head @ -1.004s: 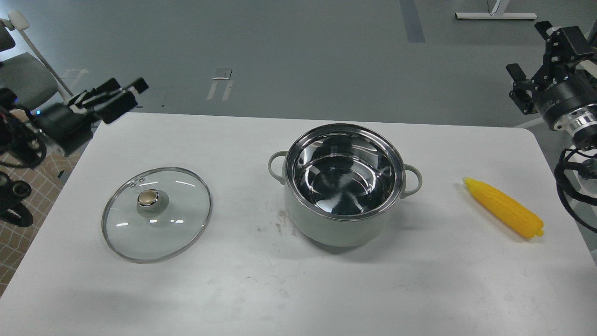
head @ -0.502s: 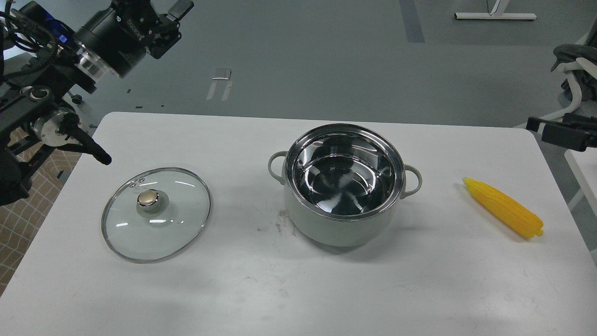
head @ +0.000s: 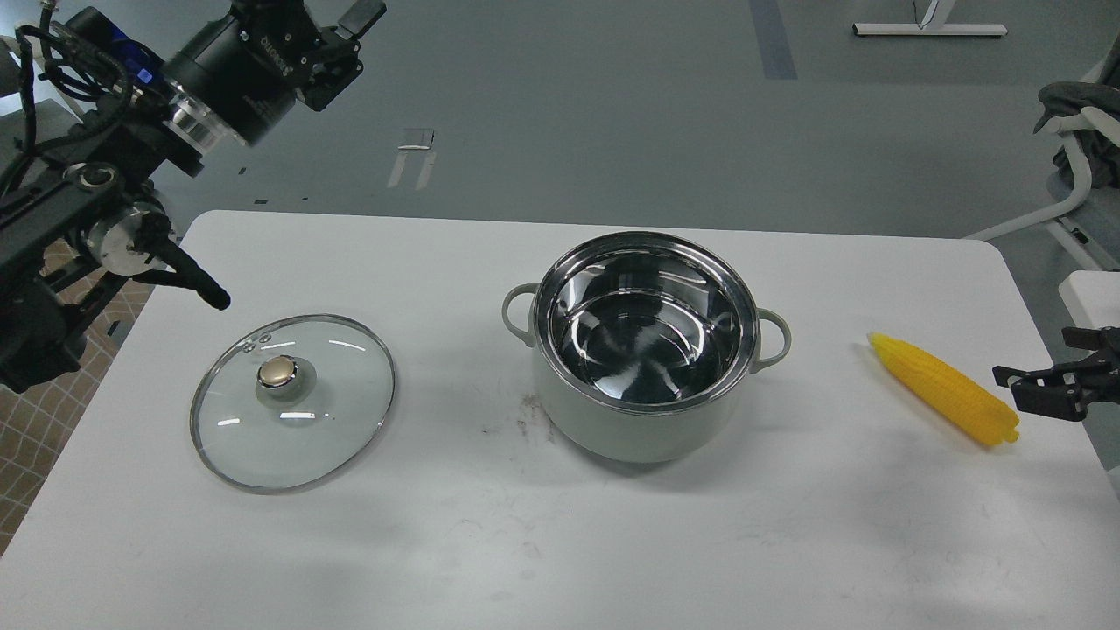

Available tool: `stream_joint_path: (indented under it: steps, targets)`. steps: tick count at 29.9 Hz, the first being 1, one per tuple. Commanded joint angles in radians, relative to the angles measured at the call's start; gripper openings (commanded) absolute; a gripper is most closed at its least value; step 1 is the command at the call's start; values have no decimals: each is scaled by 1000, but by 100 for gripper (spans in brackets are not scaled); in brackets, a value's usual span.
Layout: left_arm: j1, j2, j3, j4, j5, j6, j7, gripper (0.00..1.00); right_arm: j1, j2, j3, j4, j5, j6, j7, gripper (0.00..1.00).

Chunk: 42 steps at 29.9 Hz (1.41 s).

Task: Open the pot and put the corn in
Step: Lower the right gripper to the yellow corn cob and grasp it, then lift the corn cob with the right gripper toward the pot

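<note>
- White table (head: 490, 542) is sitting on grey floor; chair legs are showing at far right.
- Glass lid (head: 293, 401) is lying flat, knob up, left of the pot (head: 646, 346), well apart from it.
- Pot is standing open mid-table, steel interior empty, nothing blocking it.
- Corn (head: 947, 388) is lying right of pot, yellow, tapered end pointing toward it.
- My right gripper (head: 1019, 382) is hovering just beside the corn's thick end, fingers parted, empty.
- My left gripper (head: 346, 39) is hanging high beyond the table; can't tell its opening.
</note>
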<state>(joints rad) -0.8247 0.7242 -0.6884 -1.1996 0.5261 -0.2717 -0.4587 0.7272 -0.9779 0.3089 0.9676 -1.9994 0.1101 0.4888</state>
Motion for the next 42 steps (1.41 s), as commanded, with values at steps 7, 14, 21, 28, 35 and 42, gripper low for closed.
stream_joint_path:
  steps: [7, 14, 21, 28, 35, 42]
  targets:
    - [3, 4, -2, -3, 0, -3, 0, 96, -46, 116, -8, -119, -68, -84, 0, 97]
    - [6, 4, -14, -11, 0, -6, 0, 96, -46, 148, -44, -144, -70, -112, 0, 74]
    - [7, 6, -14, -12, -2, -6, 0, 96, -49, 163, -51, -158, -70, -116, 0, 33]
    - [10, 8, -26, -14, -3, -6, 0, 96, -46, 162, -50, -152, -67, -121, 0, 13]
    - [10, 8, -26, -14, -3, -6, 0, 96, -26, 117, -44, -86, -55, -124, 0, 13]
    - [10, 6, -28, -15, -3, -6, 0, 96, 43, 4, -34, 87, -9, -121, 0, 13]
